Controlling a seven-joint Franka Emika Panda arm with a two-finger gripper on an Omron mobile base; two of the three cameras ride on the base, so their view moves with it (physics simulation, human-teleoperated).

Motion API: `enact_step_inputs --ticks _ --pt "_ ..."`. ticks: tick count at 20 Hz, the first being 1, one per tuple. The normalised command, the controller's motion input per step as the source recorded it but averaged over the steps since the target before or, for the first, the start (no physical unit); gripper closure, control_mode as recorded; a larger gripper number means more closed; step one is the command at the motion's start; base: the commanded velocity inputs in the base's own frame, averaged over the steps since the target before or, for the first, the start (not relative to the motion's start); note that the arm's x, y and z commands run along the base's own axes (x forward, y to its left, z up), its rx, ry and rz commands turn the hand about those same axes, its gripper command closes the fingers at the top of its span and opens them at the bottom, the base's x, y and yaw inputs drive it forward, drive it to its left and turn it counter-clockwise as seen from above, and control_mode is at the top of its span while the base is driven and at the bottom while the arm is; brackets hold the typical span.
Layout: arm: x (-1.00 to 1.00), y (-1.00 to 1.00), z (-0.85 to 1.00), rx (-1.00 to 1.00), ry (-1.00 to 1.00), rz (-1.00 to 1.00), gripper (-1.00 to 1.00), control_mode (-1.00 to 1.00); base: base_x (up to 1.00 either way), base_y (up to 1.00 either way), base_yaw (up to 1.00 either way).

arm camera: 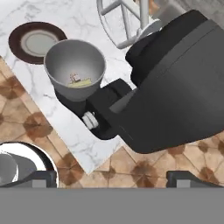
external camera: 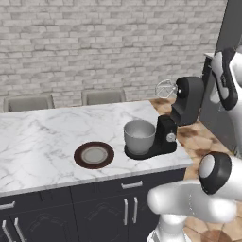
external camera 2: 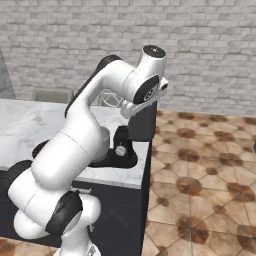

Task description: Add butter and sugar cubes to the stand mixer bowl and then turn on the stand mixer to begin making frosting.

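With butter [arm camera: 80, 82] and sugar [arm camera: 74, 77] in the bowl [arm camera: 75, 68] at upper left, the gripper [arm camera: 111, 178], empty with jaws apart, could miss the knob [arm camera: 89, 120] and bump the mixer's [arm camera: 175, 87] raised head.

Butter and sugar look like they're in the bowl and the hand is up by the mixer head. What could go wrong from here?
1. The stand mixer head is tilted up, whisk out of the stand mixer bowl; switched on now, it likely would not mix the butter and sugar cubes.
2. The hand hovers near the head; pressing it down carelessly could slide the mixer toward the counter edge.
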Motion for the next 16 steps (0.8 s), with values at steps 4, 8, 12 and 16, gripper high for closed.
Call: enact_step_inputs --ticks 4,8,12,16 --pt "0.49 -0.76 0.00 0.30 -0.06 0.00 -1.00 -1.00 0.00 0.00 0.00" --pt "0.52 -0.59 -0.10 0.29 -0.06 0.00 -1.00 -1.00 0.00 0.00 0.00" --pt "0.54 -0.35 -0.17 0.27 -0.04 0.00 -1.00 -1.00 0.00 0.00 0.00" --pt "0.26 -0.06 -0.25 0.25 -0.02 0.02 -1.00 -1.00 0.00 0.00 0.00"
